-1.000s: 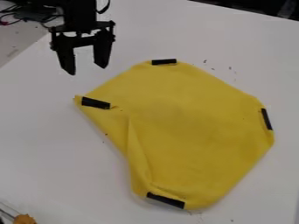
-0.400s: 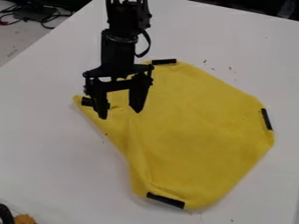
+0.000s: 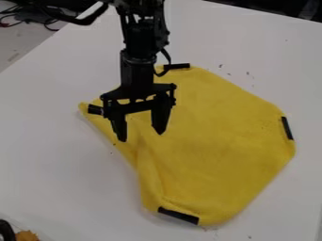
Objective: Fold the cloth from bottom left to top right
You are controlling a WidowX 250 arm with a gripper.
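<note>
Four strips of black tape (image 3: pixel 179 215) mark the yellow cloth (image 3: pixel 213 136)—one each at its far, right, near and left corners. The cloth lies spread over the middle and right of the pale table (image 3: pixel 56 164), with no fold across it; a crease runs along its left side towards the near corner, and the left corner narrows to a point. The gripper (image 3: pixel 141 136) hangs over the left part of the cloth, just right of the left strip, its fingers apart and grasping nothing—whether the tips touch the cloth, I cannot tell. Dark specks (image 3: pixel 247 73) dot the table beyond the cloth. Cables (image 3: pixel 11 20) lie at the far left, and an orange-brown object (image 3: pixel 26 236) sits at the near left corner.
</note>
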